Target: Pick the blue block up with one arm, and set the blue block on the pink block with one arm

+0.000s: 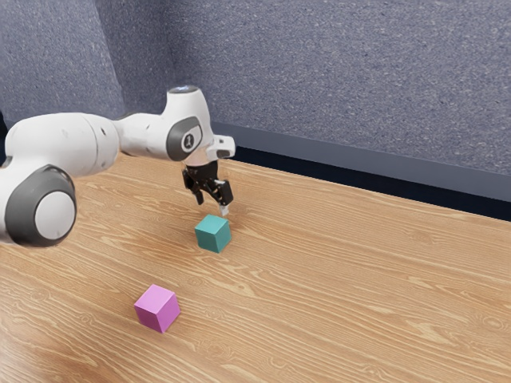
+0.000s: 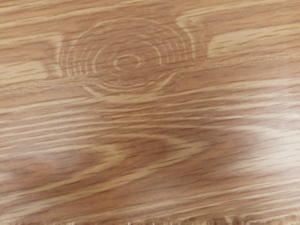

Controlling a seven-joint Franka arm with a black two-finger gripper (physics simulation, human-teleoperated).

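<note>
**Gripper over the blue-green cube**

The small pink cube [image 1: 156, 308] sits closest on the brown wooden table [image 1: 335, 271]. Farther back, well apart, is the blue-green cube [image 1: 212, 233], with nothing between them. The black gripper [image 1: 223, 208] hangs just above its far edge. I cannot tell if it is spread or pressed together. A grey wall [image 1: 359, 72] stands behind

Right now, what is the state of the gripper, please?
Gripper: holds nothing, close over the blue block; open or closed cannot be told.
</note>
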